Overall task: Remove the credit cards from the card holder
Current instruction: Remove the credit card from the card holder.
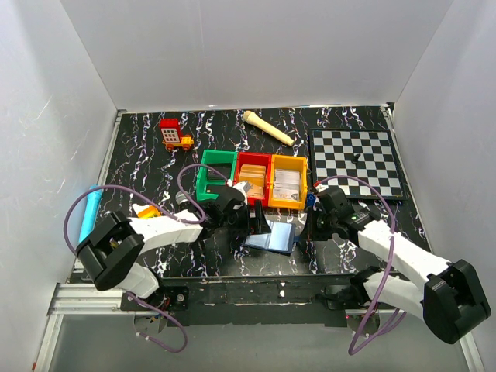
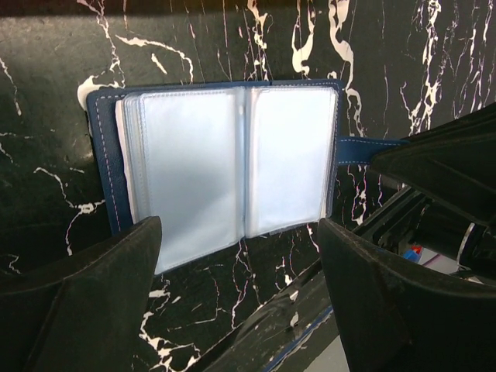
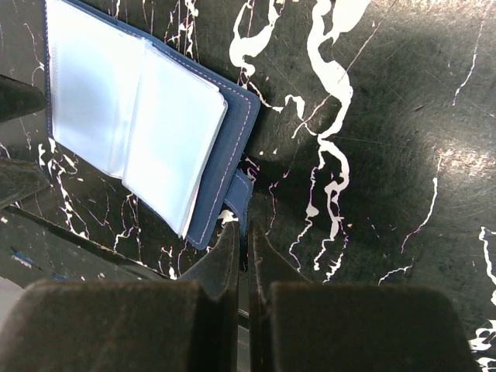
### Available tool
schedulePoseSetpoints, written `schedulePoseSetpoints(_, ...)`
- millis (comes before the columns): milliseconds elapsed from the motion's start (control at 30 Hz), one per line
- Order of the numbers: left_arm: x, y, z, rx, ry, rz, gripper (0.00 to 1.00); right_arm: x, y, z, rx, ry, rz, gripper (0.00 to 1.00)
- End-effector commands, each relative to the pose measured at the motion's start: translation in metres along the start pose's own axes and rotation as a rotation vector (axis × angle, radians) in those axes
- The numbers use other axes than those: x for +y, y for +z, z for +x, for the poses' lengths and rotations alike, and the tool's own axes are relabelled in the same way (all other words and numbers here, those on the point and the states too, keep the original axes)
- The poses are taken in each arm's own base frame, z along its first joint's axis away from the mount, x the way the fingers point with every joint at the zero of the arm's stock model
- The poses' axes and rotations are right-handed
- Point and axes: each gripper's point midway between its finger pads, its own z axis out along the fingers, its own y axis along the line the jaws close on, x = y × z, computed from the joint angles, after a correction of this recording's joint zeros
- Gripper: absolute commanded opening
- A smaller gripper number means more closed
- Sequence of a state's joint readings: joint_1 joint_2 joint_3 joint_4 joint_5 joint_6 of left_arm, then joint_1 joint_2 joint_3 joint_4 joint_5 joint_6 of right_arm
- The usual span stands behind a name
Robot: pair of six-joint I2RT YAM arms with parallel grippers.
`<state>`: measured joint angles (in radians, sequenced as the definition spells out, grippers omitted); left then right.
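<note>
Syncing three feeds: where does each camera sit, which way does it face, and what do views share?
Top external: high behind the bases, looking down on the table; left arm and right arm show.
Left wrist: on the left arm, looking down on the open card holder; spread fingers frame the bottom.
Right wrist: on the right arm, looking down; fingers closed on the strap.
Shared: all three see the card holder.
</note>
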<state>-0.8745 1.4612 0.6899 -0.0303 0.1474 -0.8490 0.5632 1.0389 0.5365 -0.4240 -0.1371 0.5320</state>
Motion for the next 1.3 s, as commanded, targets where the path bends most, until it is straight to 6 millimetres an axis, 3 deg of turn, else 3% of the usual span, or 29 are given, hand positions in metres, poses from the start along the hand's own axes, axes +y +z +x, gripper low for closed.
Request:
schedulePoseSetpoints(0, -0.012, 0.004, -0.009, -0.013, 0.022, 0.024, 0.8, 0.006, -0.005, -0.013, -0.028, -0.028, -0.005, 0.01)
schedulePoseSetpoints(400, -0.002, 0.008, -0.003, 0.011, 0.031, -0.007, 0.79, 0.005, -0.001, -0.01, -0.015, -0.022, -0.007, 0.01)
schedulePoseSetpoints(833, -0.006, -0.007, -0.009, -0.034, 0.031, 0.007, 0.79, 0.005, 0.0, -0.011, -0.016, -0.026, -0.006, 0.01)
schedulePoseSetpoints(1267, -0.001, 0.005, 0.003, 0.028, 0.035, 0.001, 0.78, 0.006, 0.0, -0.01, -0.01, -0.027, -0.013, 0.01)
